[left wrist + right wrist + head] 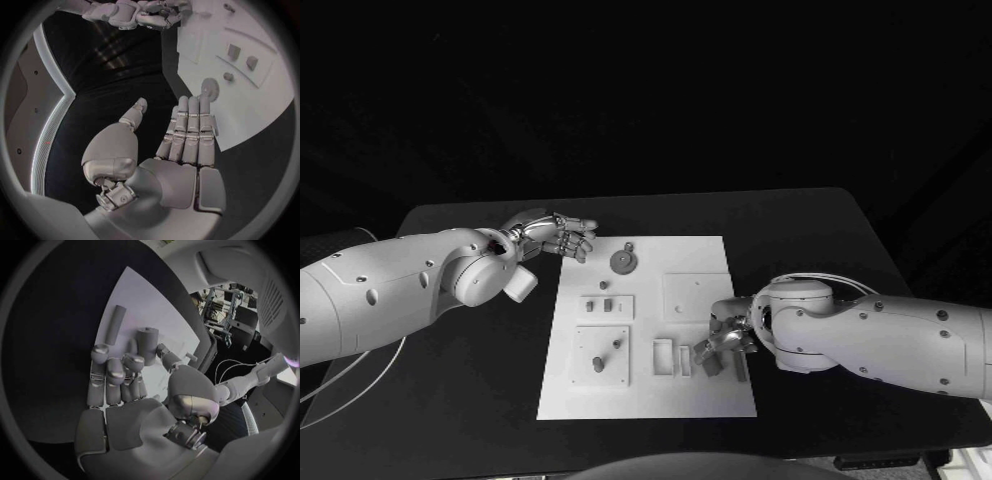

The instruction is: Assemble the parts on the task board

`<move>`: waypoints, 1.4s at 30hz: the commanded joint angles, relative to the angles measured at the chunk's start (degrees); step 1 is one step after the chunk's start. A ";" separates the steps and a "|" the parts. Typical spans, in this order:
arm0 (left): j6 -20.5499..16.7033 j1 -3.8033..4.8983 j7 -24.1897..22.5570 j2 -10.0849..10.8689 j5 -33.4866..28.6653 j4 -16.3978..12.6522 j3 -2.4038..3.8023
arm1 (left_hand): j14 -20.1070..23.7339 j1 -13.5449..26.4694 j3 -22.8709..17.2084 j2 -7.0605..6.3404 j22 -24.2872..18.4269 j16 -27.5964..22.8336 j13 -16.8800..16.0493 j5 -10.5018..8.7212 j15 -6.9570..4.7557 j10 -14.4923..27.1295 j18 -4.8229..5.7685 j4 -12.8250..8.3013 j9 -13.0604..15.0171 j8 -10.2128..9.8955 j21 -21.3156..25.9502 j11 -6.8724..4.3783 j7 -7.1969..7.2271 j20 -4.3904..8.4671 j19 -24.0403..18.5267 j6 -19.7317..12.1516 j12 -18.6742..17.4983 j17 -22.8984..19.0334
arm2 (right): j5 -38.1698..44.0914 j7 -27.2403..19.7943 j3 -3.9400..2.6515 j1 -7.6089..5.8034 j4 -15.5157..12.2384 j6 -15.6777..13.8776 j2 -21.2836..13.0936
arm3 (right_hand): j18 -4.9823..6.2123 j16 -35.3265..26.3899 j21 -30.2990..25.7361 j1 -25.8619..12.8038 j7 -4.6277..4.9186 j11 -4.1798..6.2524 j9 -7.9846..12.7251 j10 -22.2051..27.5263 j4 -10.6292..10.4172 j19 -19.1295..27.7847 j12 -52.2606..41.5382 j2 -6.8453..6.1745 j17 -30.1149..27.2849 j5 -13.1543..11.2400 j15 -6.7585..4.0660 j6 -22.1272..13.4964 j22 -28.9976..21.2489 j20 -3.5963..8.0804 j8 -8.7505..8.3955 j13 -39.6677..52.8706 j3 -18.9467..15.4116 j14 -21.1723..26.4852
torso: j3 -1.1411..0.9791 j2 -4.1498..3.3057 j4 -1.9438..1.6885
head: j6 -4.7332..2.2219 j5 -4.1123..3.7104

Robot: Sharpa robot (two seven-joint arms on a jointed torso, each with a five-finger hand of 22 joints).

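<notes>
The white task board (698,252) lies in the middle of the black table. My left hand (557,238) hovers at the board's far left corner, flat with the fingers (189,131) side by side and the thumb apart, holding nothing. Just past its fingertips a round grey gear (626,262) (209,89) lies on the board (262,110). My right hand (728,335) is over the board's right side. Its thumb and a finger (133,361) pinch a short grey peg (147,341) (713,362). A longer grey rod (115,324) (737,369) lies on the board (134,290) beside it.
Two small blocks (607,303) and a short upright pin (600,363) sit on the board's left half, with narrow slots (664,355) near the middle. A cable (826,280) loops over my right arm. Bare black table surrounds the board.
</notes>
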State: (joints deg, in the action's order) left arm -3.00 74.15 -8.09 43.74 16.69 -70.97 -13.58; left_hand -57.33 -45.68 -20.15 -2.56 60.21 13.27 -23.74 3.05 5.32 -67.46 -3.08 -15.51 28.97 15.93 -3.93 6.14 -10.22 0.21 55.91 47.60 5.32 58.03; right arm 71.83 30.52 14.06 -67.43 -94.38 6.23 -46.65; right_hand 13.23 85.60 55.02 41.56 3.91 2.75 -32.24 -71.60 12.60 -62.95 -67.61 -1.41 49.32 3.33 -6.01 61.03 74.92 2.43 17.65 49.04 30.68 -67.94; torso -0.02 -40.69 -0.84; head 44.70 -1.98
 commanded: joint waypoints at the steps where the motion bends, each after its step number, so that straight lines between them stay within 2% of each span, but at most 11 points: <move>1: 0.86 0.03 -0.19 -0.08 0.22 -0.09 0.04 | -0.30 0.50 0.17 -0.25 -0.05 -0.18 -0.09 -0.07 0.02 0.02 -1.00 -0.07 -0.09 -0.12 -0.08 -0.34 -0.19 0.14 0.13 0.27 0.22 0.07 | -5.05 -0.27 0.09 0.14 -0.34 -3.17 -0.16 | 1.77 0.01 0.14 0.34 -0.14 -0.11 -0.08 -0.48 2.43 -0.11 0.24 0.94 0.07 0.17 0.12 0.46 0.35 -0.48 0.25 0.03 2.06 -0.44 | 0.00 0.00 0.04 | 0.04 0.06; 8: 0.84 0.03 -0.17 -0.05 0.22 -0.07 0.04 | -0.30 0.51 0.17 -0.25 -0.06 -0.19 -0.10 -0.07 0.02 0.02 -0.99 -0.09 -0.10 -0.12 -0.08 -0.34 -0.20 0.13 0.13 0.28 0.22 0.08 | -8.20 -0.52 0.07 -0.34 -0.85 -6.20 -0.42 | 1.77 0.00 0.13 -0.04 -0.20 -0.05 -0.06 -0.54 2.47 -0.20 0.31 0.87 0.08 0.18 0.10 0.69 0.32 -0.49 0.28 0.02 2.21 -0.47 | 0.00 -0.01 0.00 | 0.07 0.13; 12: 0.75 0.03 -0.11 -0.06 0.22 -0.10 0.04 | -0.30 0.52 0.16 -0.25 -0.06 -0.19 -0.10 -0.07 0.02 0.02 -0.99 -0.09 -0.10 -0.11 -0.08 -0.34 -0.20 0.13 0.13 0.29 0.22 0.08 | -9.18 -0.51 0.06 -0.59 -0.97 -7.90 -0.28 | 1.77 -0.04 0.12 -0.53 -0.23 -0.02 0.02 -0.61 2.52 -0.30 0.43 0.15 0.08 0.18 0.03 0.78 0.27 -0.48 0.20 0.00 2.38 -0.51 | 0.03 -0.02 -0.01 | 0.08 0.16; 21: 0.79 0.03 -0.11 -0.04 0.22 -0.07 0.04 | -0.30 0.54 0.16 -0.26 -0.07 -0.19 -0.11 -0.07 0.02 0.02 -0.99 -0.10 -0.11 -0.12 -0.09 -0.34 -0.20 0.13 0.13 0.29 0.22 0.09 | -10.87 -0.80 0.06 -0.62 -1.17 -10.97 0.54 | 1.77 -0.07 0.09 -0.77 -0.24 -0.01 0.07 -0.66 2.44 -0.38 0.51 -0.22 0.07 0.19 -0.05 0.84 0.22 -0.45 0.14 -0.02 2.61 -0.53 | 0.04 -0.04 -0.03 | 0.14 0.26; 42: 0.98 0.03 -0.06 -0.43 0.22 0.01 0.04 | -0.31 0.61 0.16 -0.26 -0.08 -0.19 -0.12 -0.07 0.02 0.01 -0.99 -0.11 -0.13 -0.12 -0.10 -0.34 -0.21 0.12 0.14 0.29 0.23 0.12 | -12.94 -0.87 0.06 -0.60 -0.07 -10.56 4.29 | 1.77 -0.16 0.01 -1.20 -0.20 -0.04 0.17 -0.67 2.15 -0.45 0.64 -0.57 0.07 0.18 -0.20 0.78 0.13 -0.43 -0.02 -0.02 2.98 -0.50 | 0.03 -0.06 -0.04 | 0.30 0.74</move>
State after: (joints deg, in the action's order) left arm -2.83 74.15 -7.79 43.42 16.83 -70.86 -13.58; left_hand -57.33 -45.45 -20.15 -2.79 60.22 13.27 -23.76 3.05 5.32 -67.46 -3.05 -15.51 28.94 15.93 -3.93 6.14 -10.22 0.21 55.91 47.60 5.32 58.06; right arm 59.40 30.16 14.10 -68.06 -94.57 -4.36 -42.54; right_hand 13.25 85.59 55.02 40.33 3.69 2.76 -32.04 -71.99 14.49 -63.36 -67.17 -2.19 49.31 3.14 -6.09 61.65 74.91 2.01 17.61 49.02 33.08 -68.03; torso 0.01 -40.74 -0.86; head 45.00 -1.28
